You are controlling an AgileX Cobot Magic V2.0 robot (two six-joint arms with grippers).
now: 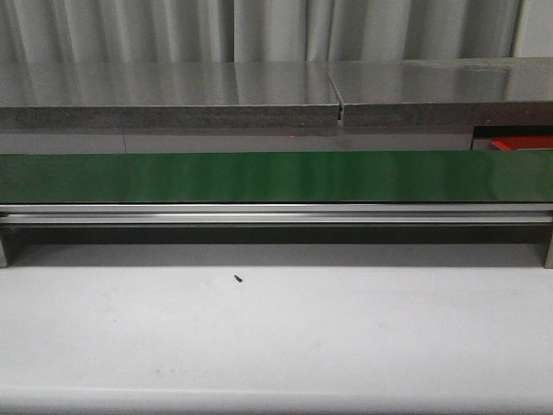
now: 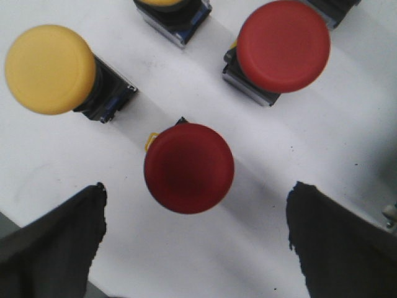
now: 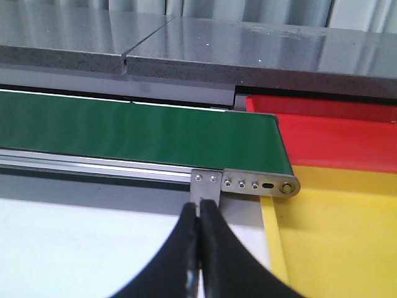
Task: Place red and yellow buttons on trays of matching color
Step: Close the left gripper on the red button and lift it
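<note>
**A:** Start at your left. What does that wrist see?

**B:** My left claw (image 2: 195,248) is released, its two dark fingers (image 2: 53,248) spread wide with nothing between them. It hangs over a white tabletop (image 2: 322,149) with buttons on it. A yellow button (image 2: 49,68) lies tilted off to one side. A red button (image 2: 189,167) sits right in the gap ahead of my fingers, cap facing the camera, touching neither finger. A second red button (image 2: 283,45) stands farther out, and a second yellow one (image 2: 170,9) is cut by the picture's edge.

**A:** And the middle, from the front?

**B:** A green belt (image 1: 276,177) runs across, on a metal rail (image 1: 276,214), behind a bare pale tabletop (image 1: 276,346) with one small dark speck (image 1: 236,278). Neither arm shows there.

**A:** Your right?

**B:** My right claw (image 3: 200,211) is clenched, fingers pressed together on nothing. It points at the belt's end (image 3: 254,146). Just past that end lie the trays: the red tray (image 3: 335,133) farther off, the yellow tray (image 3: 335,236) nearer, edges touching. No button shows in either.
</note>
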